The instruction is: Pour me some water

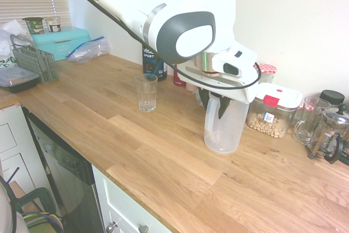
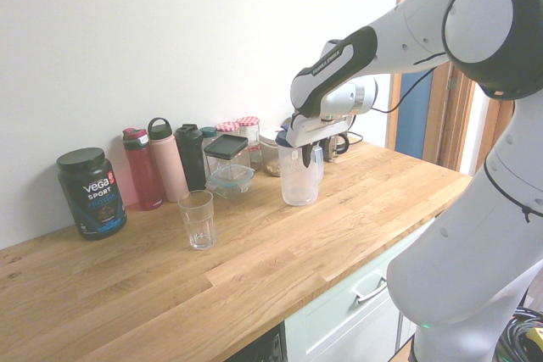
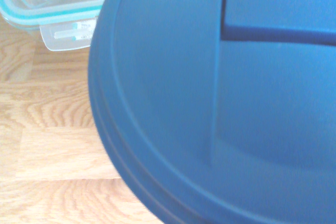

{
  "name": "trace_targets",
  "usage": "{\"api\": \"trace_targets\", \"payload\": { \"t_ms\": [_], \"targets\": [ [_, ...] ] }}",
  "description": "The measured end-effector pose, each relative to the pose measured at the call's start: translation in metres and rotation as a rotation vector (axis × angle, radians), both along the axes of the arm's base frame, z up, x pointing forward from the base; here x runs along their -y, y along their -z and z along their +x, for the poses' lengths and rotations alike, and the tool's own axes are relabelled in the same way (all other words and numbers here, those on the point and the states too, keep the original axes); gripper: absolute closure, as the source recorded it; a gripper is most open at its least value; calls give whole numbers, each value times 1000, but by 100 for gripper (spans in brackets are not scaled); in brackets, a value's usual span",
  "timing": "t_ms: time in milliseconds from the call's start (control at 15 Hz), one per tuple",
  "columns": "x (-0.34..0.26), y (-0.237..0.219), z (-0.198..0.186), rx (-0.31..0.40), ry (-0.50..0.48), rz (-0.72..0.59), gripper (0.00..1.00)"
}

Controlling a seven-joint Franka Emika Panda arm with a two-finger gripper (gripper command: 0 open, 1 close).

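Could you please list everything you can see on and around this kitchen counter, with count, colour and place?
pitcher: 1, clear with blue lid, on the counter under the gripper
drinking glass: 1, clear, standing apart from the pitcher
protein tub: 1, black, by the wall
water bottles: 3, red, pink and black, by the wall
glass container: 1, clear with dark lid, beside the bottles
jars: 2, red checked lids, at the wall
snack box: 1, clear with white lid, behind the pitcher
French press: 1, glass and black, far end
bread bin: 1, teal, in the corner
counter: 1, wood
gripper: 1, dark fingers either side of the pitcher's handle, white arm
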State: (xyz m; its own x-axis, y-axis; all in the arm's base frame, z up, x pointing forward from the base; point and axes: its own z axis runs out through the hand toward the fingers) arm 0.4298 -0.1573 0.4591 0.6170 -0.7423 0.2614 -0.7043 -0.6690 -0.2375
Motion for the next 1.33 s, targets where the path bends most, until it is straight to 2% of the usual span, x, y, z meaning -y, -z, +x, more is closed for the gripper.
{"api": "trace_targets", "payload": {
  "t_ms": [267, 533, 733, 933, 1067, 1333],
  "targets": [
    [-1, -1, 2, -1, -4, -1, 100],
    [9, -16, 3, -20, -61, -11, 100],
    [15, -64, 8, -29, -205, -48, 100],
    [-5, -102, 14, -83, -389, -58, 100],
    [-33, -111, 20, -133, -503, -60, 100],
    [-104, -99, 50, -250, -717, -94, 100]
  ]
}}
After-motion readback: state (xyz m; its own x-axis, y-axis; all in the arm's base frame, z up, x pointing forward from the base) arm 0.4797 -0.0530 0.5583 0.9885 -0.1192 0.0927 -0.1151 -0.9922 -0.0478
